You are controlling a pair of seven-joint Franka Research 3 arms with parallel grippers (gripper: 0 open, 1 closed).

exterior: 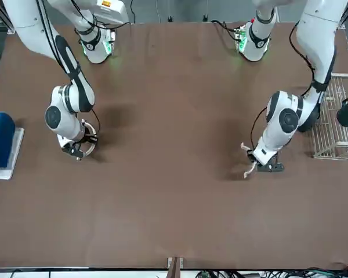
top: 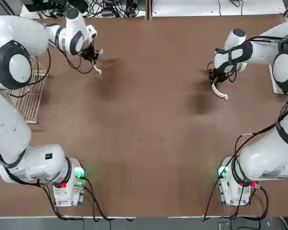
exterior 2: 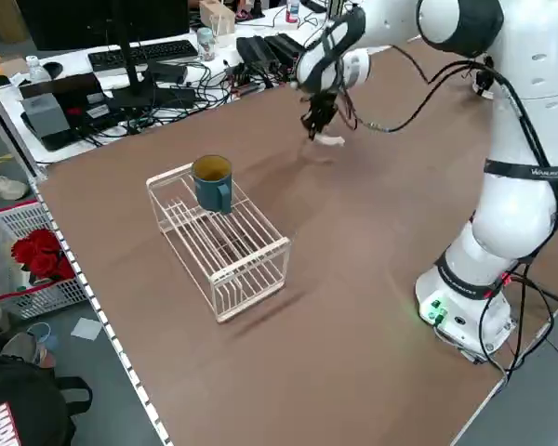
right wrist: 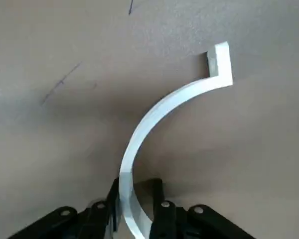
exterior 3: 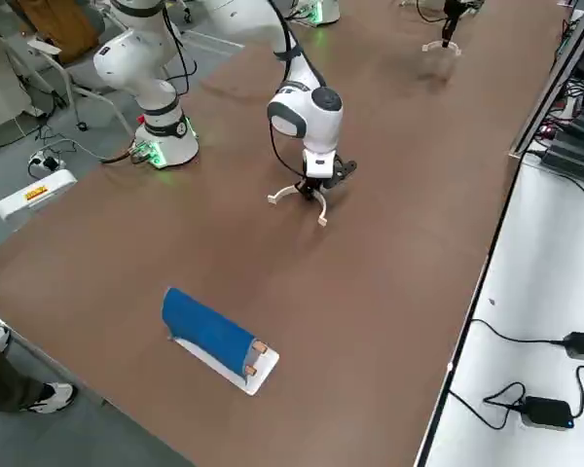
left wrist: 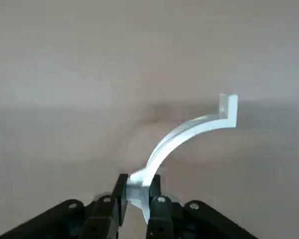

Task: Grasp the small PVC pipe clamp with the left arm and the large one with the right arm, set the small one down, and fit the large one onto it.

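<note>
While the left gripper (left wrist: 142, 178) hangs above the desk (top: 149, 124), its fingers are clamped on the small PVC pipe clamp (left wrist: 173, 141): white half-ring, squared end tab projecting beyond the fingertips. Right gripper (right wrist: 137, 181), also above desk: fingers clamped on the large PVC pipe clamp (right wrist: 154, 115), white, wider-curved, extending out from between them.

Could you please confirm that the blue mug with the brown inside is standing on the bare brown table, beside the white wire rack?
Not quite: the left side view shows the blue mug with the brown inside standing on top of the white wire rack, not on the bare brown table beside it.
</note>
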